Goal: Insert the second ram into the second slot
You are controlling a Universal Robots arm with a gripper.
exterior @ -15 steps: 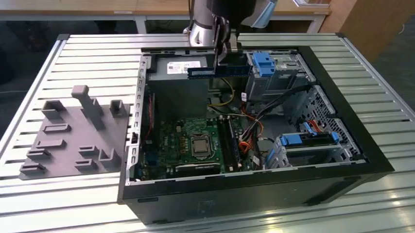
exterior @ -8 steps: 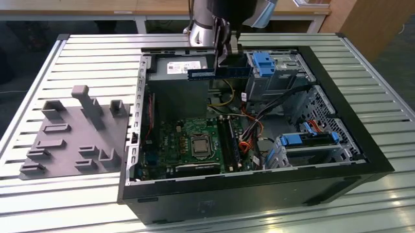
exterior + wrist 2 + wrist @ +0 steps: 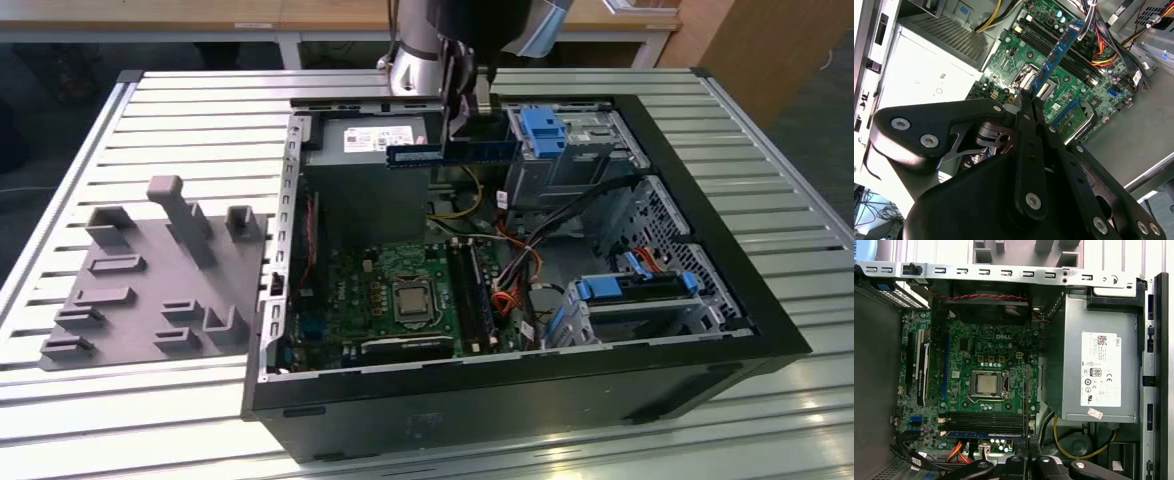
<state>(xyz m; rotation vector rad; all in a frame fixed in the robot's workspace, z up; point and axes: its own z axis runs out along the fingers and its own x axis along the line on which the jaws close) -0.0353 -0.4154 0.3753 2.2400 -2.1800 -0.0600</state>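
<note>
Grey parts fixture sits by the left edge of the slatted table, as the exterior view shows it. The open computer case lies on its side, so the motherboard faces up for access. The gripper has its jaws closed tight on the second ram, judged to be pinched so the contact edge stays free. The stick hangs level above the motherboard area beside the power supply. It is well apart from the memory slots and not yet seated.
</note>
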